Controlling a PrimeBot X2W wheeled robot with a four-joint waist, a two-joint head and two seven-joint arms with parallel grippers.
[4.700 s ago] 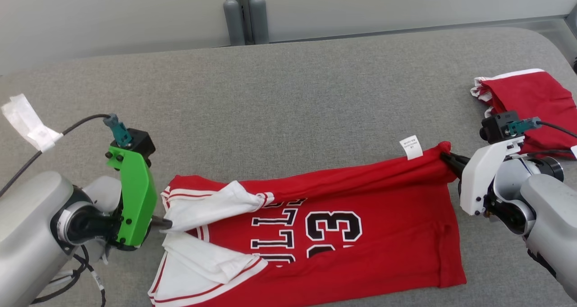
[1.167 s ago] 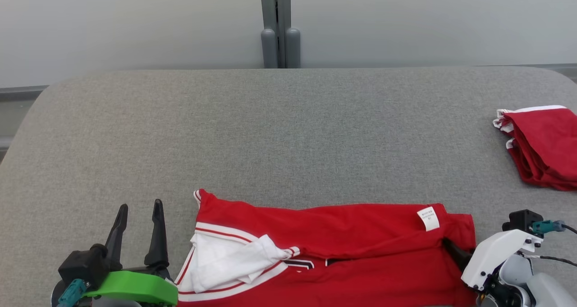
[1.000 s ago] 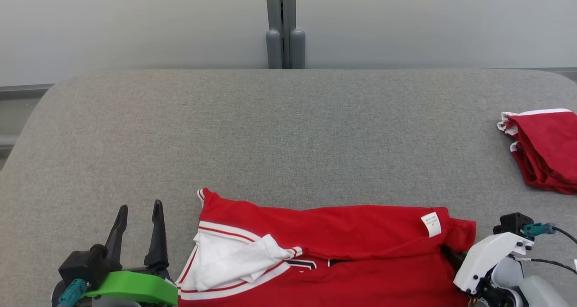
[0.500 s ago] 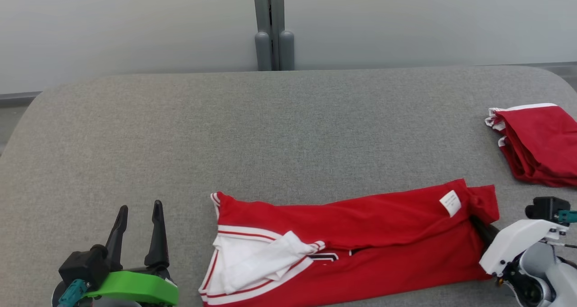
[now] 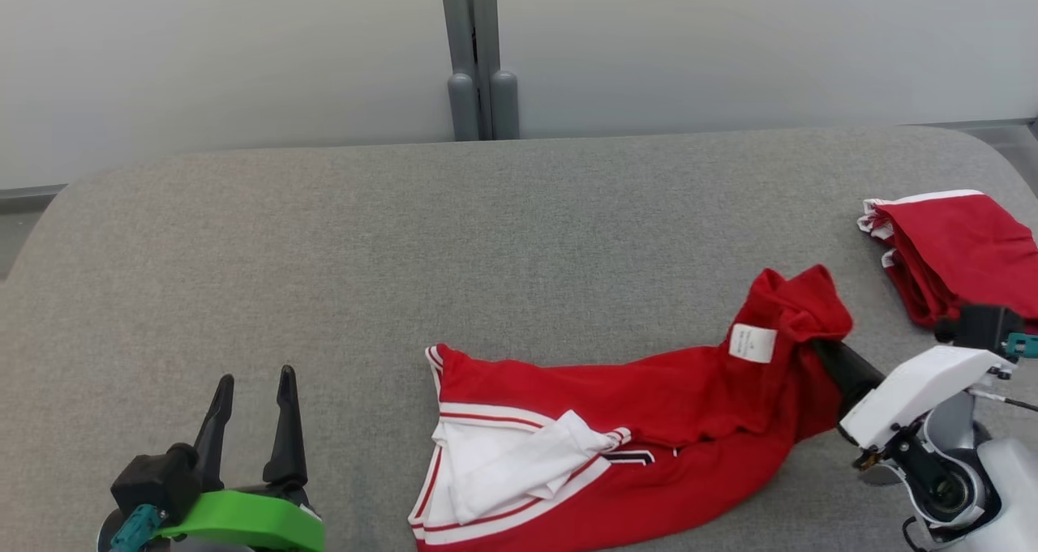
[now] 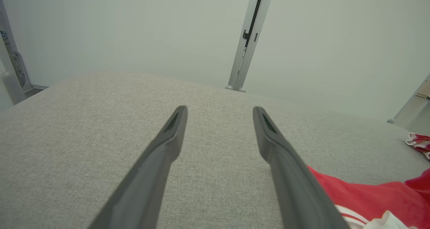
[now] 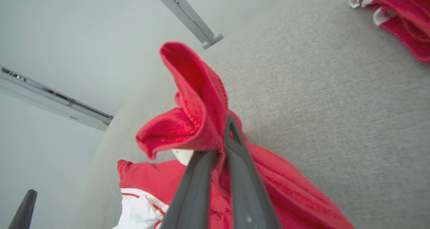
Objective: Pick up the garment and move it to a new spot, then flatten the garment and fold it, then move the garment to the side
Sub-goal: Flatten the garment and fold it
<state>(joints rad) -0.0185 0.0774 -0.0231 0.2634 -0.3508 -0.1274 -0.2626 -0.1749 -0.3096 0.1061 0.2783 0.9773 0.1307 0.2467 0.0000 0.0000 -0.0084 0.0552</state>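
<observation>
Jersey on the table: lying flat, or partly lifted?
Partly lifted: the right gripper holds one bunched end of the jersey off the table; the collar end rests on it.

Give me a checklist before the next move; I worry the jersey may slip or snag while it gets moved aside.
1. Grip: right gripper shut on the raised end of the jersey: ok.
2. Every layer caught in that pinch: cannot tell, cloth covers it.
3. Spare arm: left gripper open, apart from the jersey: ok.
4. Jersey flat and neat: not ok, bunched at the grip, white inside spilling out at the far end.
5. Bare table between the jersey and the folded pile: ok.
</observation>
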